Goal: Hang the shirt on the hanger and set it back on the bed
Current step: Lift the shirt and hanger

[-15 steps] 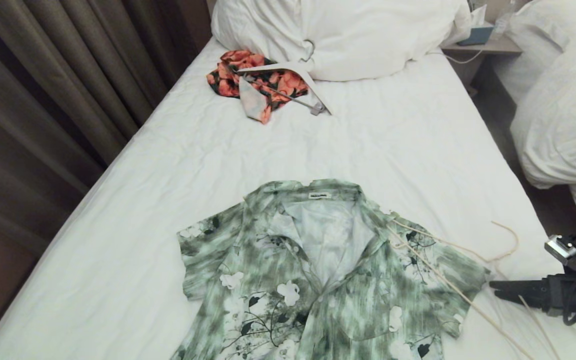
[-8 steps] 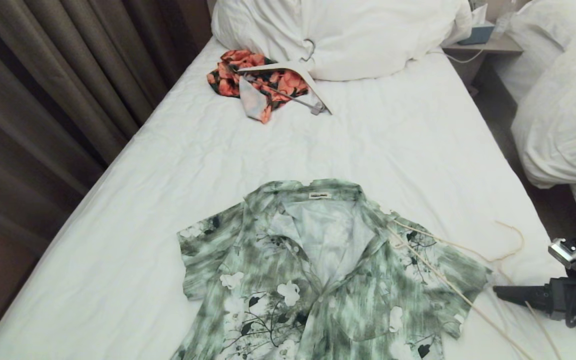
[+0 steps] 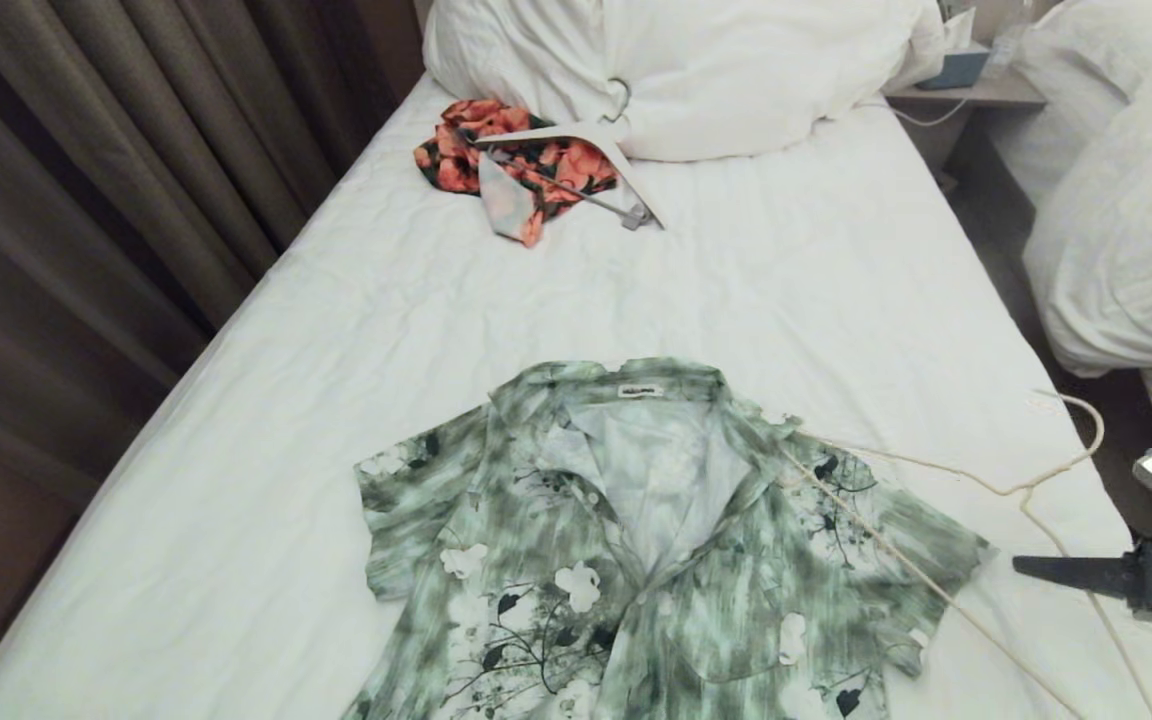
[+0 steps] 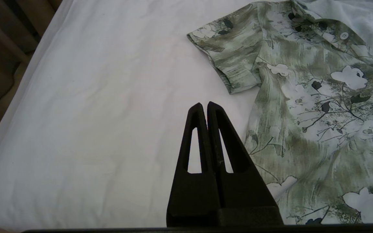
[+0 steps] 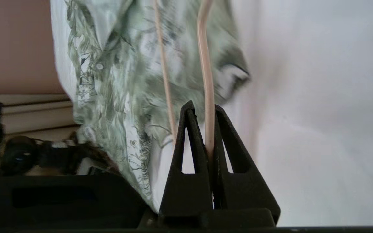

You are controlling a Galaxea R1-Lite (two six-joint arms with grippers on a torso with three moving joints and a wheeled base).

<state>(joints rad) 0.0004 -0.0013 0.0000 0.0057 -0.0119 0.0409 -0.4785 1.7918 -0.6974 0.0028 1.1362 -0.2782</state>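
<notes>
While my right gripper point(image 5: 202, 108) sits at the bed's point(image 3: 736, 290) right edge, near the foot corner, its fingers are clamped on one thin arm of the hanger point(image 3: 946, 480). In my right wrist view that cream wire runs straight out from between the two black fingertips, with a second, thinner-looking run of the same hanger just beside it over the cloth. From the head view the hanger lies across the right shoulder and sleeve of the shirt point(image 3: 636, 540); its curved hook reaches out toward the bed's right edge, and its long bar slants down toward the foot corner. Whether the hook is off the sheet I cannot tell.

The shirt is spread flat on the white sheet at the foot end of the bed, collar open and pointing toward the head end, both short sleeves spread out, its lower part running out of view.

My left gripper point(image 4: 205, 106) hangs above bare sheet toward the bed's left edge, just beside the shirt's left sleeve, fingers pressed together and gripping nothing.

Near the head end, an orange-and-black garment point(image 3: 516, 165) lies crumpled under a thicker white hanger point(image 3: 596, 160), both close against the bunched duvet point(image 3: 716, 70).
</notes>
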